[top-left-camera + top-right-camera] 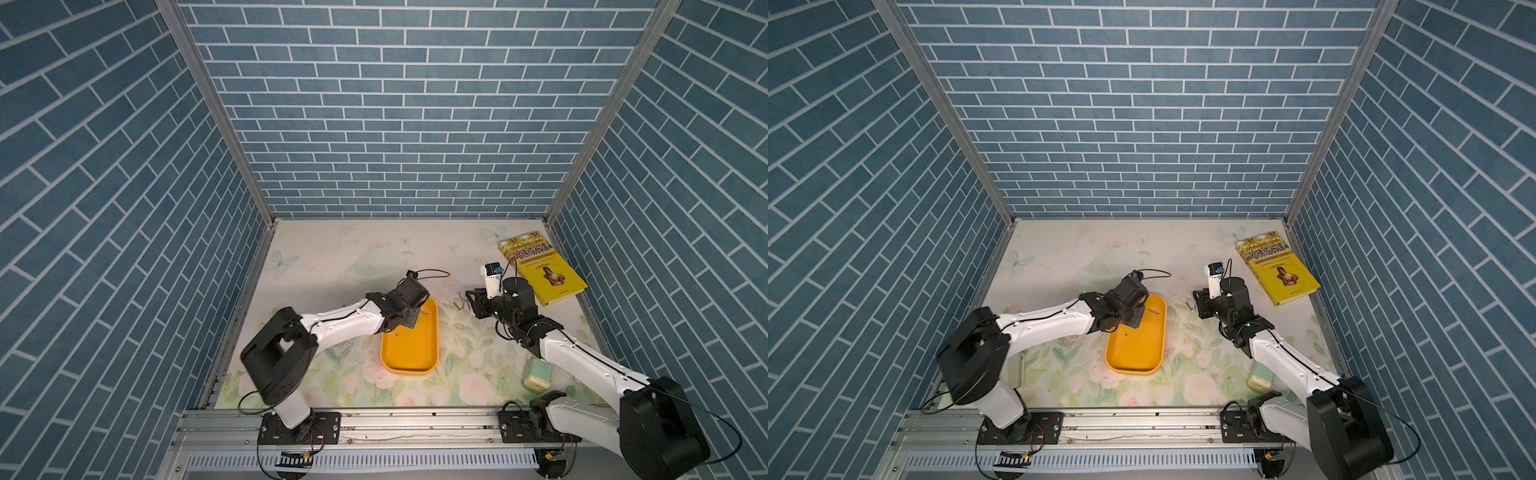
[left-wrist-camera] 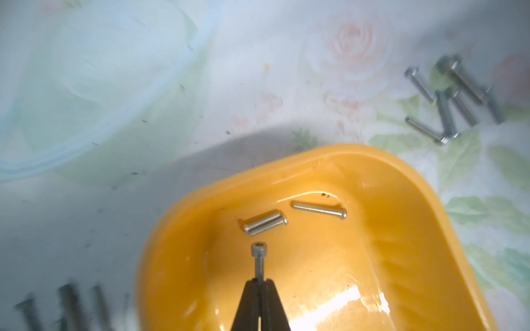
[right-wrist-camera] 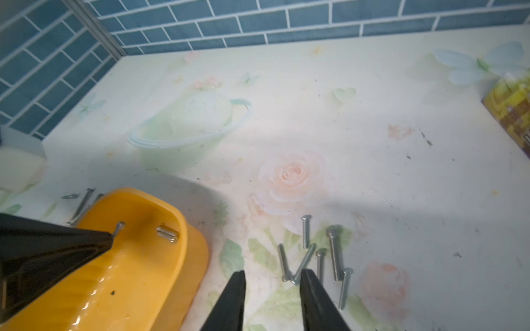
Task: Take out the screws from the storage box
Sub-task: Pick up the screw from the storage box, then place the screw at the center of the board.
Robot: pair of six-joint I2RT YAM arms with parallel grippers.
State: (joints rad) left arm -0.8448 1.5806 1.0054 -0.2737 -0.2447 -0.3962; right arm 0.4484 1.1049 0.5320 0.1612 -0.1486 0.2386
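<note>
Left gripper (image 2: 260, 282) nipping one screw (image 2: 259, 256) over storage box (image 2: 401, 229); right gripper (image 3: 272, 275) partly spread, empty.
Top views: storage box (image 1: 415, 353) sits front of table (image 1: 332, 257) centre; left gripper at its 11 o'clock corner; right gripper at 2 o'clock from box, beside loose screws (image 1: 461, 301); book (image 1: 544, 270) further out at 2 o'clock, green gadget (image 1: 536, 374) at 4 o'clock. Left wrist: jaws closed on screw's shank, head sticking out past tips; three screws (image 2: 265, 222) on box floor, two touching side by side, one apart. Right wrist: jaws narrowly apart, nothing between, one tip just beside loose screws (image 3: 318, 255); blurred further screws (image 3: 83, 200) on table by box's far wall.
</note>
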